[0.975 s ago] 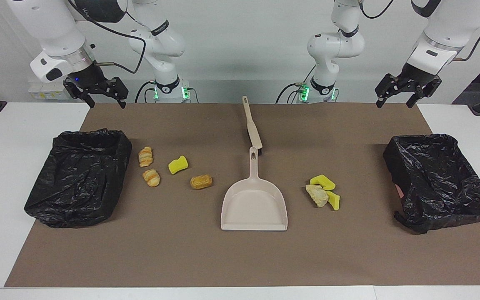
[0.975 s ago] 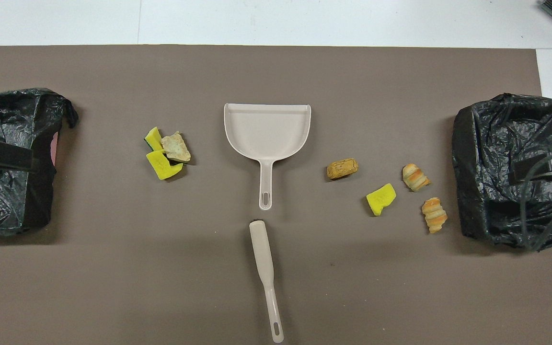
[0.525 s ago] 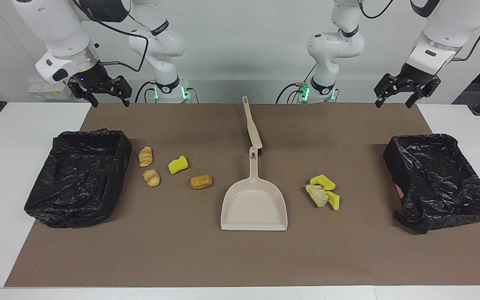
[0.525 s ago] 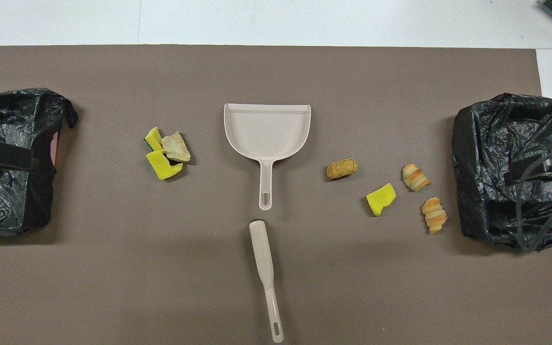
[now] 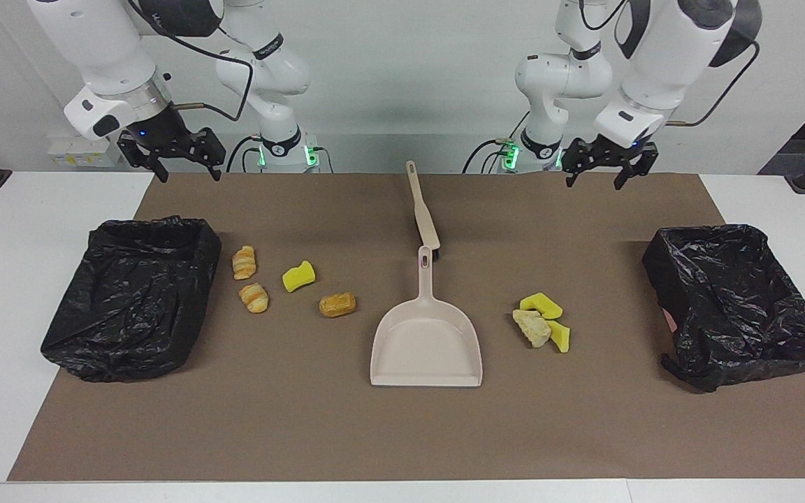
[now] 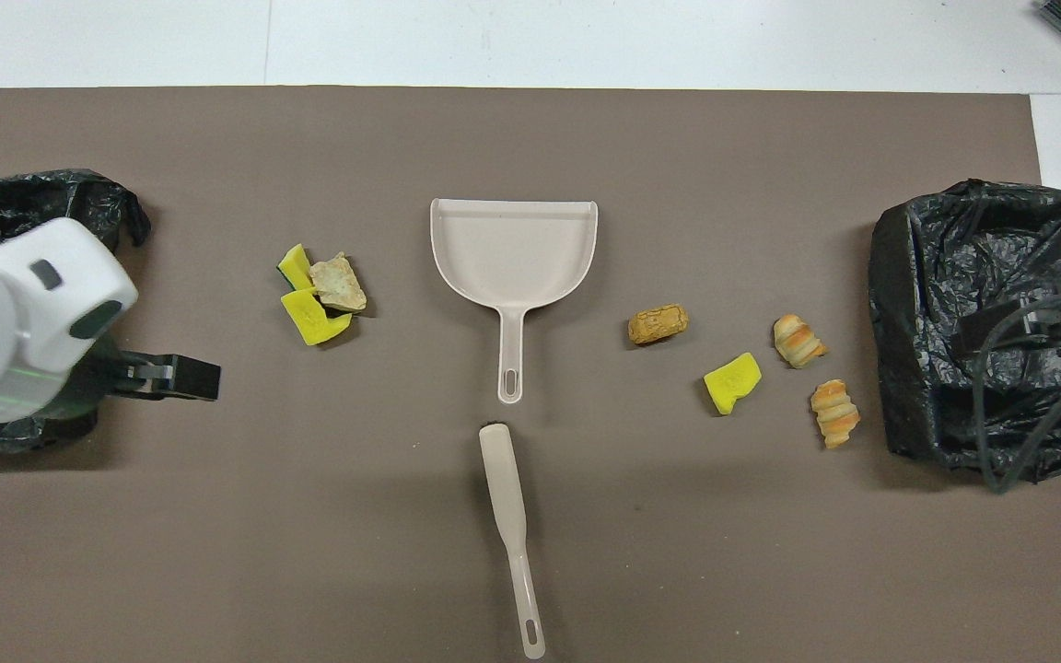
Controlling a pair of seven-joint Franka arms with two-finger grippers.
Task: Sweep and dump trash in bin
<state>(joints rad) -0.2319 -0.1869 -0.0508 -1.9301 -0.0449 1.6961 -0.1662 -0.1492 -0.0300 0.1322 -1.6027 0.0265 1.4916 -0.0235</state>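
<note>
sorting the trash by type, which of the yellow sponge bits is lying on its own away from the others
The yellow sponge chunk between the croissant pieces and the brown bread piece, toward the right arm's end. The other two sponge bits touch the beige lump.

From above, the left arm (image 6: 24,322) covers much of one black bin (image 6: 52,198), which the edge also crops; the brush's bristles (image 5: 422,234) stay hidden.

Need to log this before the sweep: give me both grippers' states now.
Left gripper: open, holding nothing, up in the air.
Right gripper: open, holding nothing, up in the air.
</note>
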